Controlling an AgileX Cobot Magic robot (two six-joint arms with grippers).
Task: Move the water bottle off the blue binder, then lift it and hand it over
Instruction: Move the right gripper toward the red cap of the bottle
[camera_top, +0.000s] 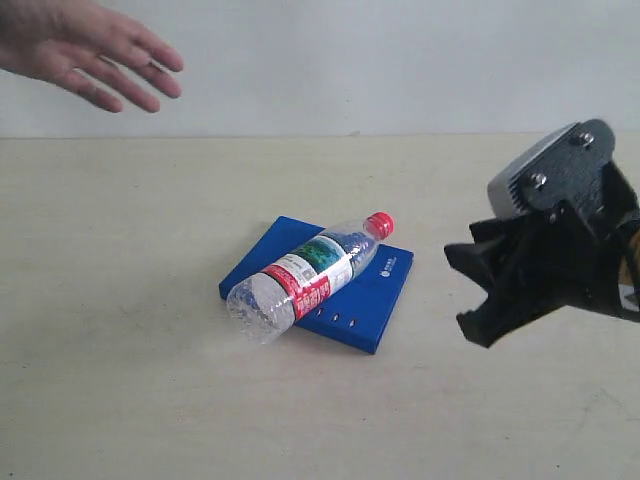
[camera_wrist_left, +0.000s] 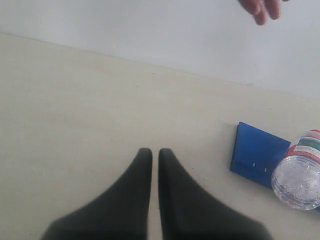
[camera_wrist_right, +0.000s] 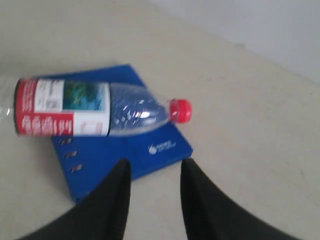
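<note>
Clear water bottle (camera_top: 305, 275) lying across blue binder (camera_top: 385, 292), apart from released right tool (camera_top: 462, 295), left tool (camera_wrist_left: 155, 152) clenched

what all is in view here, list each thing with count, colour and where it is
water bottle: 1, clear with a red cap and a red, white and green label, lying on its side across the binder, base past the binder's edge
blue binder: 1, royal blue, flat on the table, mid-scene
table: 1, pale beige, under everything
wall: 1, whitish, behind the table
person's hand: 1, bare, open, in the air above the table's far left
right gripper: 1, black, open and empty, in the air to the right of the binder
left gripper: 1, black, fingers together, over bare table apart from the binder
</note>
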